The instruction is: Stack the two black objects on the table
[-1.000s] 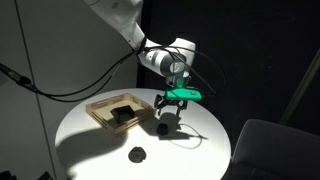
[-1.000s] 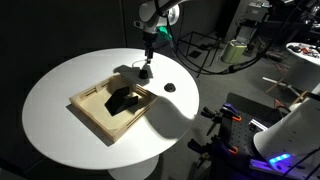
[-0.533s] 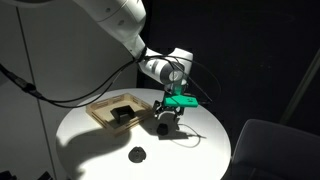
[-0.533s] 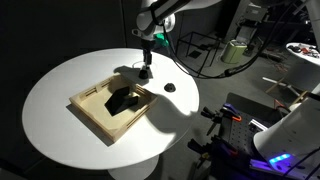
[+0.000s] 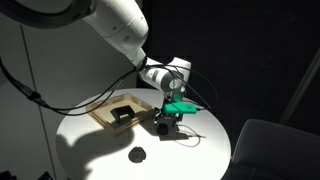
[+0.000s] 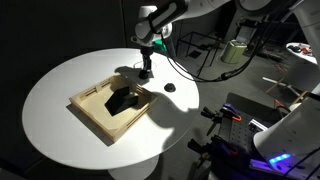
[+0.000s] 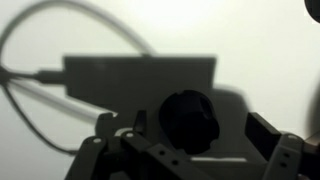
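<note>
My gripper (image 5: 165,123) is low over the round white table (image 5: 100,150), just past the wooden tray's corner; it also shows in an exterior view (image 6: 146,70). In the wrist view the gripper (image 7: 198,128) is open. The small rounded black knob (image 7: 188,115) sits on the table between its fingers, with a gap to the right finger. The flatter black disc (image 5: 137,154) lies alone on the table, apart from the gripper; it also shows in an exterior view (image 6: 169,88).
A shallow light-wood tray (image 5: 103,105) holds a larger angular black block (image 5: 122,113); both also show in an exterior view, the tray (image 6: 95,112) and the block (image 6: 122,100). A dark cable (image 7: 25,75) loops along the arm. Equipment stands beyond the table's edge (image 6: 240,50).
The gripper has come down a little toward the table over the knob. The disc, tray and block have not moved.
</note>
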Available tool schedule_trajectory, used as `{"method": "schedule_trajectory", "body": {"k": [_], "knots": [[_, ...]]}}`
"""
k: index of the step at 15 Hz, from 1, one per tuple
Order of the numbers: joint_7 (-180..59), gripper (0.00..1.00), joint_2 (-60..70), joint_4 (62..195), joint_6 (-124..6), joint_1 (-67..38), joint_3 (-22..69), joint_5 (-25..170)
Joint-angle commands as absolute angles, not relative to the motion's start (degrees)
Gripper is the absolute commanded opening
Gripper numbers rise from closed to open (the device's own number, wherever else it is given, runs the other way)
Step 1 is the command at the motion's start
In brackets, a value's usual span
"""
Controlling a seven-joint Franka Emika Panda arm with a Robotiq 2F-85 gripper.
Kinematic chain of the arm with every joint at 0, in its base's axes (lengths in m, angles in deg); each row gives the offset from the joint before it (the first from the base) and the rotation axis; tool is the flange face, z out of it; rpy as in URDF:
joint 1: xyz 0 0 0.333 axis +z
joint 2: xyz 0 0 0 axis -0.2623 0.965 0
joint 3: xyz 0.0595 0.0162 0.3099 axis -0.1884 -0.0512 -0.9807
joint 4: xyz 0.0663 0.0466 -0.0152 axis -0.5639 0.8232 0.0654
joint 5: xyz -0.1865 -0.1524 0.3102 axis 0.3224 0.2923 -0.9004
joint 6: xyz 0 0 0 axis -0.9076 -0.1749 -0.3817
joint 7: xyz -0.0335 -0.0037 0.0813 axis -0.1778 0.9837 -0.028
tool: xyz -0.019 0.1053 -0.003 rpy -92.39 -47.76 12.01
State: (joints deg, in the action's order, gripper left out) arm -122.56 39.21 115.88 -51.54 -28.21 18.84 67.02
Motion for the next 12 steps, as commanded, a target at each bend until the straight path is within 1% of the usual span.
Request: {"method": "schedule_trajectory", "body": {"k": [1,8,9,10,11,12], "knots": [[-123.92,1.00,42.29,111.13,-49.35,-28.99,17.60,68.59],[-124.55,1.00,44.82,109.39,-49.23,-28.15,16.74,69.82],[-124.68,0.89,44.90,109.48,-49.31,-28.03,16.71,70.01],[-124.78,0.73,44.86,109.69,-49.48,-27.93,16.68,70.28],[-124.77,0.67,44.75,109.93,-49.60,-27.79,16.72,70.66],[-124.75,0.56,44.62,110.18,-49.71,-27.70,16.75,71.00]]}}
